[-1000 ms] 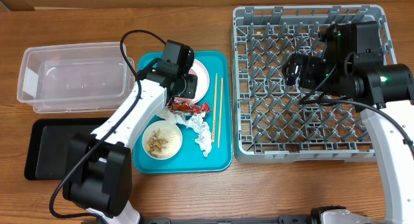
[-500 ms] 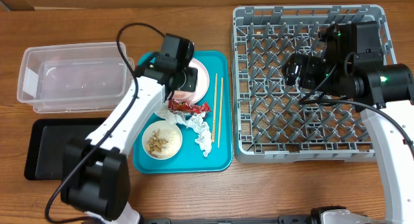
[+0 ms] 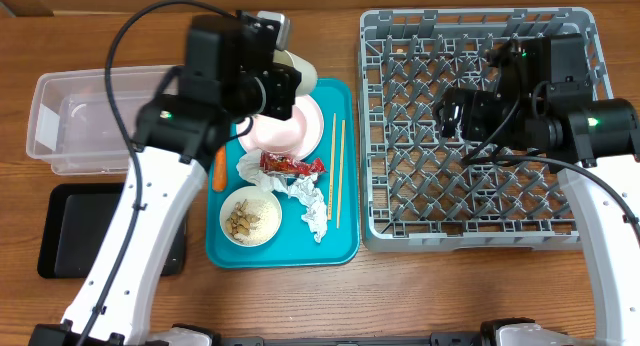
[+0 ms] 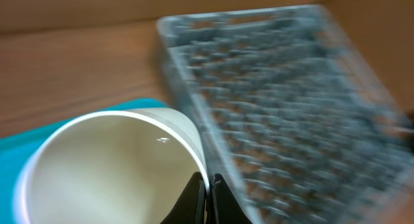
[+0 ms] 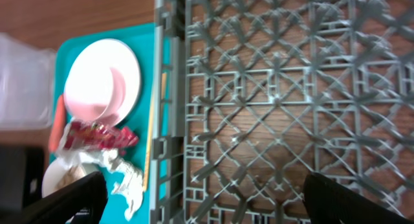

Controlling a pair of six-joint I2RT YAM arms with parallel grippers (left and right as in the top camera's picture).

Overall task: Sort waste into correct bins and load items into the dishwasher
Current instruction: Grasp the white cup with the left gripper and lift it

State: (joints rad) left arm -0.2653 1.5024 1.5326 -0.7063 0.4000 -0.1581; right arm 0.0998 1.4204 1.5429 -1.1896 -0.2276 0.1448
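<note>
Wood-grain table (image 3: 400, 286) under everything, grey dish rack (image 3: 480, 126) at right, teal tray (image 3: 340, 248) in the middle, clear tub (image 3: 110, 121) and black tray (image 3: 70, 231) at left. Left gripper (image 4: 208, 199) clamped on rim of small white cup (image 4: 110, 166), cup held up in the air over far edge of teal tray. Overhead giving a good part of cup, sticking out past the gripper. Left wrist view giving the open mouth and dark fingertips (image 4: 194, 201) pinched together on the rim, rack blurred behind. Right gripper (image 5: 204, 185) over the rack, jaws wide apart, nothing between them. Fingers visible only in right wrist view, at bottom corners; overhead showing just the dark body. On teal tray, from overhead: pink-white plate (image 3: 290, 126) at far end, red wrapper (image 3: 292, 166) just nearer, carrot (image 3: 219, 169) at tray's left edge beside plate, bowl (image 3: 250, 231) with nut scraps (image 3: 243, 218) at near left, crumpled tissues (image 3: 312, 208) touching wrapper and bowl, chopsticks (image 3: 337, 171) lying lengthwise along right side. Right wrist view catching plate, wrapper, carrot, tissues and chopsticks past the rack's edge, but not the cup. Tub only a blurred sliver at that view's left edge, black tray a dark patch below it; both plain from overhead only
</note>
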